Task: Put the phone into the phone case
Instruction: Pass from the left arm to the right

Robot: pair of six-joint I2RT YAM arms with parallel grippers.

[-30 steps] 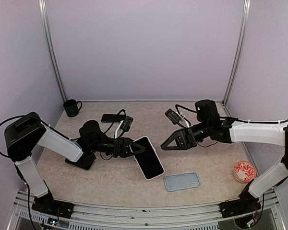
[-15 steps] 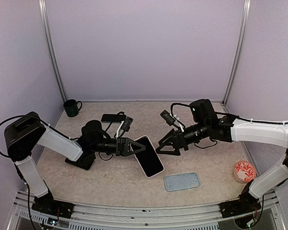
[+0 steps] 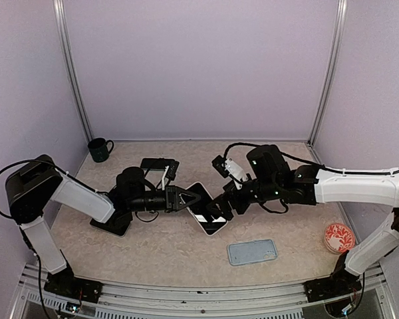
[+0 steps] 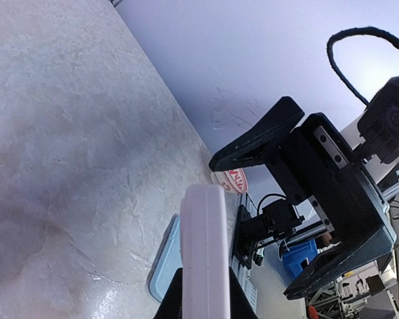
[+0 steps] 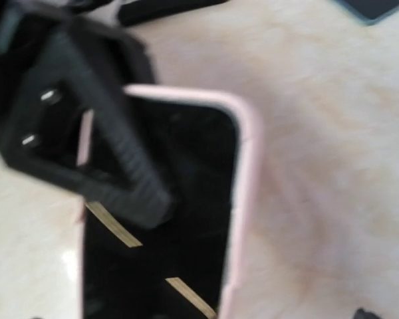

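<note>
My left gripper (image 3: pixel 178 199) is shut on one end of the phone (image 3: pixel 207 214), a black-screened phone with a pale pink rim, and holds it tilted over the table's middle. In the left wrist view the phone (image 4: pixel 203 246) shows edge-on between my fingers. My right gripper (image 3: pixel 217 210) is open, with its jaws standing either side of the phone's far end; the left wrist view shows it (image 4: pixel 253 222) spread wide. The right wrist view is blurred and filled by the phone (image 5: pixel 179 226). The light blue phone case (image 3: pixel 252 252) lies flat near the front, also seen in the left wrist view (image 4: pixel 165 269).
A dark green mug (image 3: pixel 100 149) stands at the back left. A black phone-like item (image 3: pixel 156 163) lies behind the left gripper, and another black flat item (image 3: pixel 112 224) lies under the left arm. A red and white dish (image 3: pixel 338 237) sits at the right.
My right arm has swung left and down, bringing its open jaws to the phone's far end. My left gripper has kept hold of the phone in about the same place.
</note>
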